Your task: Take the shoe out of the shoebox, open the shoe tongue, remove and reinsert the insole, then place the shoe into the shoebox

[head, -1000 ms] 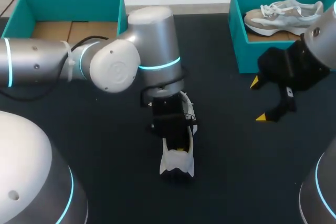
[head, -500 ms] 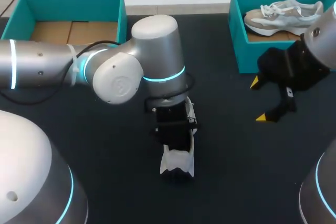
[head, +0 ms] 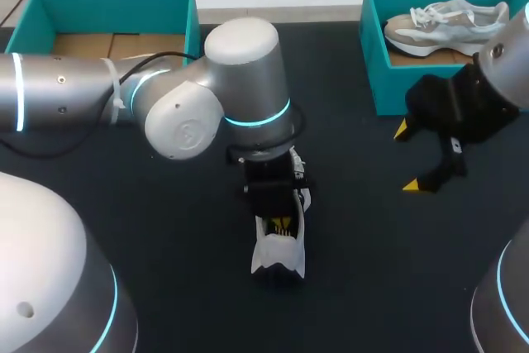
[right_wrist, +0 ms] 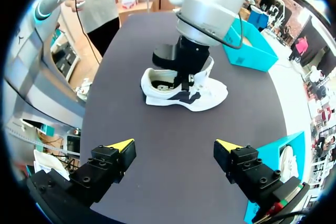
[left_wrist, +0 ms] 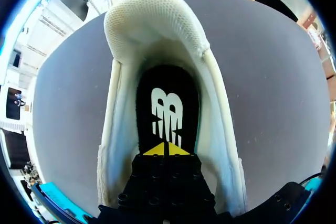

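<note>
A white shoe (head: 279,255) lies on the dark table at the middle, heel toward the front edge. My left gripper (head: 281,225) reaches down into its opening. In the left wrist view the gripper (left_wrist: 167,149) is shut, its yellow tips pressed together and resting on the black insole (left_wrist: 168,103) inside the shoe (left_wrist: 157,24). Whether the tips pinch the insole cannot be told. My right gripper (head: 407,158) hangs open to the right, in front of the right shoebox (head: 376,72), with nothing between its fingers. The right wrist view shows the gripper (right_wrist: 174,145) well short of the shoe (right_wrist: 184,90).
A second pale shoe (head: 450,22) lies in the right teal shoebox. The left teal shoebox (head: 192,26) at the back left shows only its cardboard floor. My left arm's big wrist (head: 248,80) hangs over the table's middle.
My left arm's wrist has shifted slightly to the right above the shoe, with its gripper kept inside the opening. The right arm has stayed still.
</note>
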Robot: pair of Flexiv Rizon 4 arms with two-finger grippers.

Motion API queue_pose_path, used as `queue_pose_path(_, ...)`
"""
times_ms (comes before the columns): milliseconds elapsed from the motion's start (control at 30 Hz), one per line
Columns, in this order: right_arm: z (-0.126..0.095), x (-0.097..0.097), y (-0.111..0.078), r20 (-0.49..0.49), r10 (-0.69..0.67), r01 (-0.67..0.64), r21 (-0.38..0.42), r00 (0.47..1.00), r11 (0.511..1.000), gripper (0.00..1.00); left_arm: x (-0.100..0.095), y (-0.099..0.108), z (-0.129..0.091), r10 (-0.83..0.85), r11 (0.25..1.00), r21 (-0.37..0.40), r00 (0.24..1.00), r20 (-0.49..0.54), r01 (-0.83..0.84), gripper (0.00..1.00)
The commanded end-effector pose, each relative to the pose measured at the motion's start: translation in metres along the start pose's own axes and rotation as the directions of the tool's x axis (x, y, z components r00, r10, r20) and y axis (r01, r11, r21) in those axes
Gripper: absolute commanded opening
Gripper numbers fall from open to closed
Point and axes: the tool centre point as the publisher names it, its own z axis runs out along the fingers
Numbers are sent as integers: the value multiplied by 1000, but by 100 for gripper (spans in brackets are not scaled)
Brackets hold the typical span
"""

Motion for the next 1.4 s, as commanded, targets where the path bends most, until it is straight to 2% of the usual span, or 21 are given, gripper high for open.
queue_pose_path(33,1,-1,1,-1,1,-1,2,1000,1000,100,6,0,-14,16,1000,4,1000,13,-16,0)
queue_pose_path(300,1,-1,1,-1,1,-1,2,1000,1000,100,0,-26,-11,63,996,60,998,31,-65,0)
queue_pose_path(367,1,-1,1,-1,1,-1,2,1000,1000,100,-2,-32,-10,72,992,97,997,33,-75,0)
queue_pose_path(600,1,-1,1,-1,1,-1,2,1000,1000,100,-3,-44,5,101,988,119,995,13,-102,0)
queue_pose_path(767,1,-1,1,-1,1,-1,2,1000,1000,100,-4,-37,18,110,992,64,994,-10,-109,0)
queue_pose_path(967,1,-1,1,-1,1,-1,2,1000,1000,100,-2,-9,19,78,997,0,996,-38,-78,0)
queue_pose_path(1133,1,-1,1,-1,1,-1,2,1000,1000,100,-3,6,4,85,993,-78,996,-32,-87,0)
queue_pose_path(1400,1,-1,1,-1,1,-1,2,1000,1000,100,-12,12,-31,123,975,-187,992,8,-119,0)
